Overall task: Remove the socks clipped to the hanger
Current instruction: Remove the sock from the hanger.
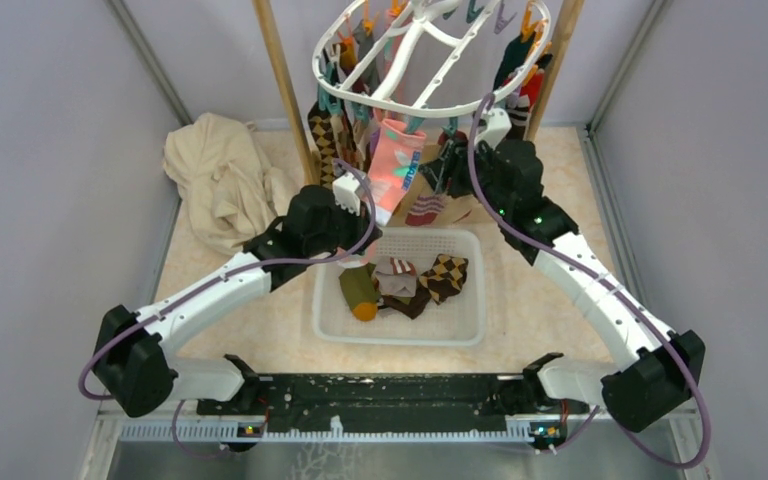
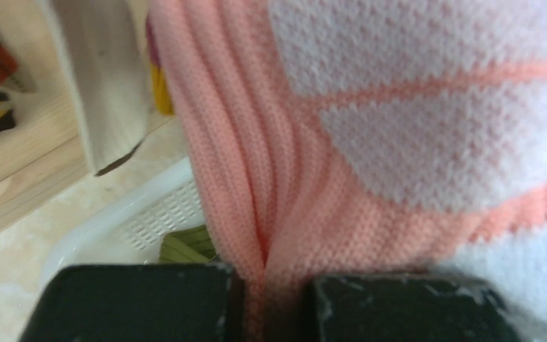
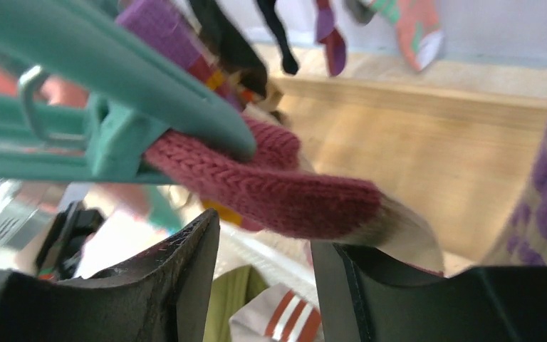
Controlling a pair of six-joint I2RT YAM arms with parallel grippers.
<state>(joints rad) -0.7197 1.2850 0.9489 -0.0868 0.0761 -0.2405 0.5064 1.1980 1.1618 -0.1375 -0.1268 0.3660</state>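
**Top external.** Hanger: hangs inside wooden frame, most of its rim loaded with clipped socks. White mesh basket on worktop below: holds a few freed pieces, among them olive sock and argyle sock. Judged partly done, with far more clipped than removed.

**Left wrist.** Left gripper: closed tight on lower edge of pink sock, knit pinched between the jaws. Top end appears to be under a clip in the top view, so not yet off.

**Right wrist.** Right gripper: jaws partway apart, gripping nothing, set just beneath teal clip biting maroon sock. Clip not yet released; pink sock probably the next piece to come off.
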